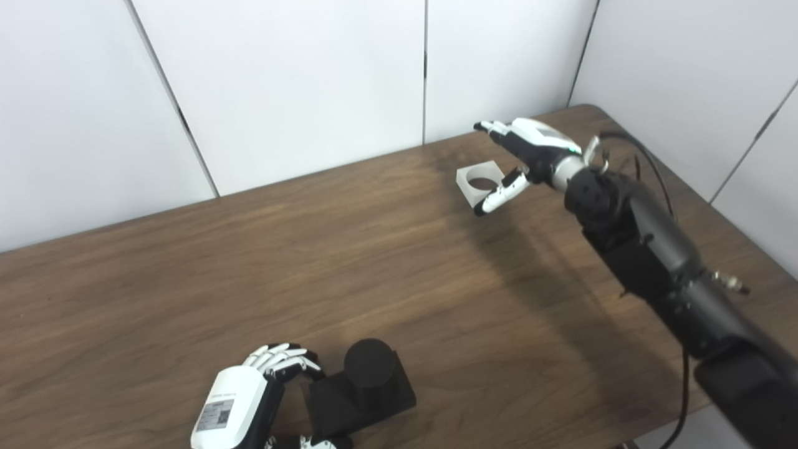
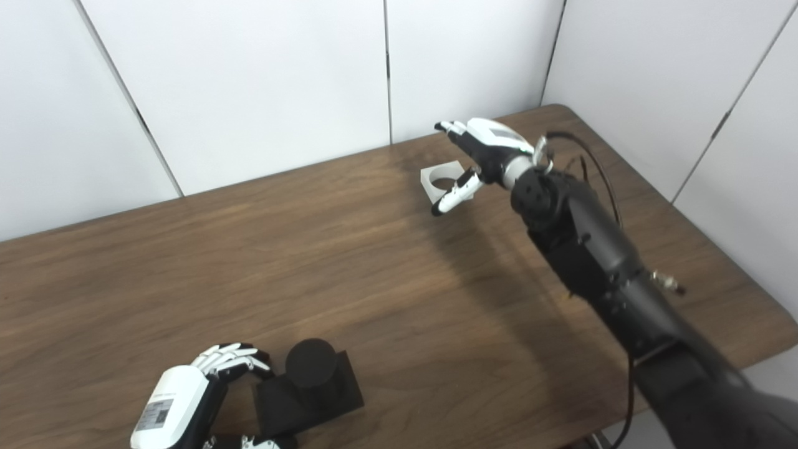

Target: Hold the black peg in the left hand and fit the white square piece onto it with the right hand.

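White square plastic piece with a round hole (image 1: 481, 181) lies flat at the far right of the brown wooden table (image 1: 386, 262), not yet lifted. Right hand (image 1: 520, 159) sits over it, fingers spread, thumb at its near right edge, nothing gripped. Pinch 2 opposite edges and keep the hole unobstructed. Black cylindrical peg on its square black base (image 1: 365, 386) stands upright, near edge, well apart from the piece. Left hand (image 1: 249, 393) is just left of the base, fingers curled toward it; grip unconfirmed. Clamp the base firmly first, then lower the hole square onto the peg.
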Controlling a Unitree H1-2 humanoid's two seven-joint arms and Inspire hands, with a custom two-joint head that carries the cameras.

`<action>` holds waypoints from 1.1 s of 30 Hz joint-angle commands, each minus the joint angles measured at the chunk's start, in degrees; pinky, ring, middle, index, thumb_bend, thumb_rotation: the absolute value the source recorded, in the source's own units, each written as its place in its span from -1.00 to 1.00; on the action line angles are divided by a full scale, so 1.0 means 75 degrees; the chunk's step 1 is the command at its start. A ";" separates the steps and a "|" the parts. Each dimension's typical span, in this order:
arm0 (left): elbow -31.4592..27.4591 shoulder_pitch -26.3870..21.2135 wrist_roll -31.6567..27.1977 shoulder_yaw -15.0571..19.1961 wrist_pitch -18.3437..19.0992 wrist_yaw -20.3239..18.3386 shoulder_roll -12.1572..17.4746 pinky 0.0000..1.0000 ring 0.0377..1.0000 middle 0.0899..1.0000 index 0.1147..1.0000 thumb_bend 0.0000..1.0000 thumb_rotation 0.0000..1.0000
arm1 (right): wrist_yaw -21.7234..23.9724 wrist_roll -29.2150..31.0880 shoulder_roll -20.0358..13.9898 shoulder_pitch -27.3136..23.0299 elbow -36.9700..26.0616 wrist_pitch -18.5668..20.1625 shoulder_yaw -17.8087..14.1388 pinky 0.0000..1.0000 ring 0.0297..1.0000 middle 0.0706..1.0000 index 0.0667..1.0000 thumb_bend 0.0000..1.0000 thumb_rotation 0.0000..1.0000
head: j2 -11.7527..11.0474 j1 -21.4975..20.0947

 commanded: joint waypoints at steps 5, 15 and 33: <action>0.0248 0.0191 0.0062 -0.0082 0.0025 -0.0282 0.0096 0.73 0.63 0.47 -0.16 0.03 -0.91 | 0.0458 -0.0529 -0.0685 -0.1070 0.0476 -0.0192 0.0548 1.00 1.00 1.00 0.96 0.88 -0.62 | -0.0016 0.0022; 0.0156 0.0185 0.0114 -0.0118 0.0116 -0.0365 0.0028 0.73 0.63 0.47 -0.16 0.03 -0.91 | 0.0813 -0.0778 -0.0955 -0.1745 0.1113 -0.0333 0.1172 1.00 1.00 1.00 0.87 0.94 -0.66 | -0.0012 0.0085; -0.0081 0.0195 0.0306 -0.0161 0.0393 -0.0552 -0.0172 0.72 0.63 0.47 -0.16 0.03 -0.91 | 0.0563 -0.1052 -0.0355 -0.2080 0.2051 -0.0376 0.1616 1.00 1.00 1.00 0.81 0.84 -0.63 | 0.0039 0.0261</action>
